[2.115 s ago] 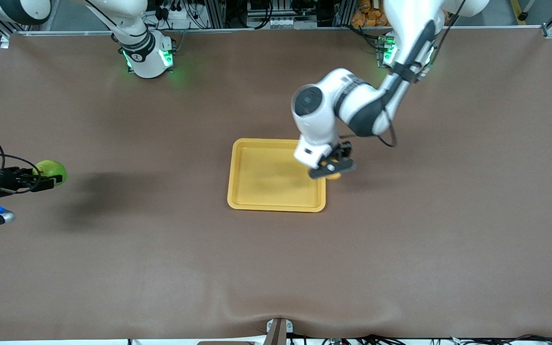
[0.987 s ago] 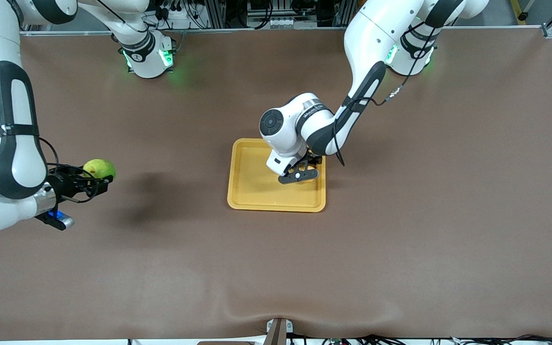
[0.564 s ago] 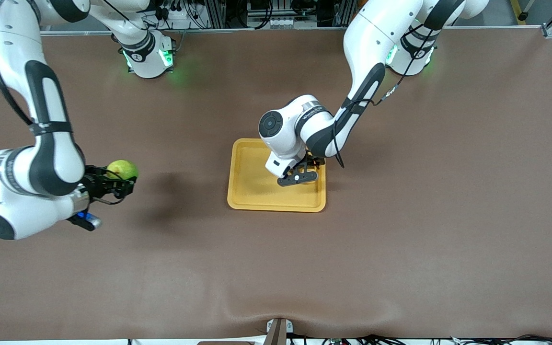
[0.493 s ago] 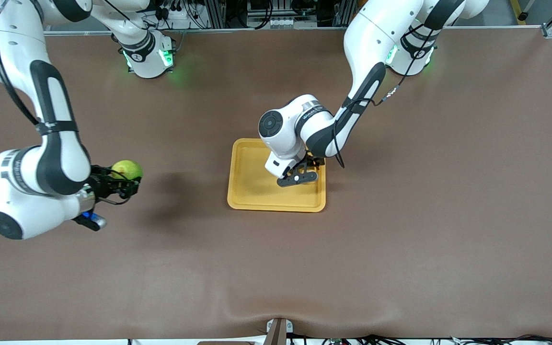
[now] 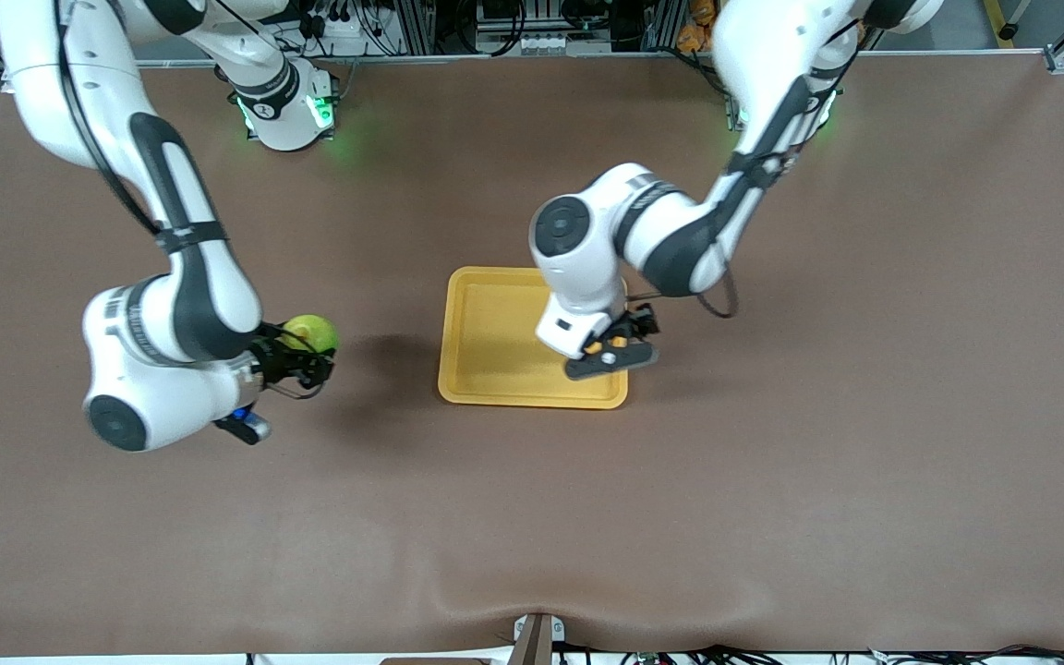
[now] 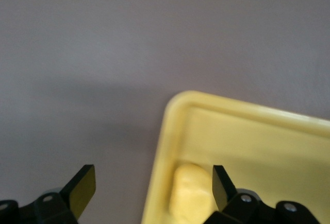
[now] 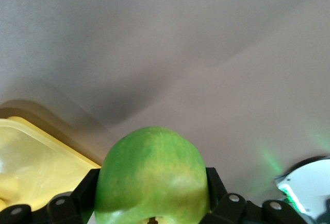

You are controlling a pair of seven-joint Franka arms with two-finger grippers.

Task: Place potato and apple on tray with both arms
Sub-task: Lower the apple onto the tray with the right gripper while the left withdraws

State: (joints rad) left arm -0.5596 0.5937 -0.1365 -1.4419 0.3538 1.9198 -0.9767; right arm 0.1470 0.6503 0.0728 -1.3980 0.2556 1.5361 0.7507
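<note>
The potato (image 6: 190,193) lies in the tray (image 5: 495,392) beneath the wide-open left end effector (image 5: 612,355), while the right end effector (image 5: 303,356), gripping the apple (image 5: 310,331) at the tray's nine o'clock, must next carry it over.

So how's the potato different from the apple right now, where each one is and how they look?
The potato lies in the tray near a corner, free of the open left gripper above it; the apple is clamped in the right gripper, in the air over the table and not yet at the tray. The potato is pale yellow, close to the tray's colour; the apple is bright green. Both are small next to the tray.
</note>
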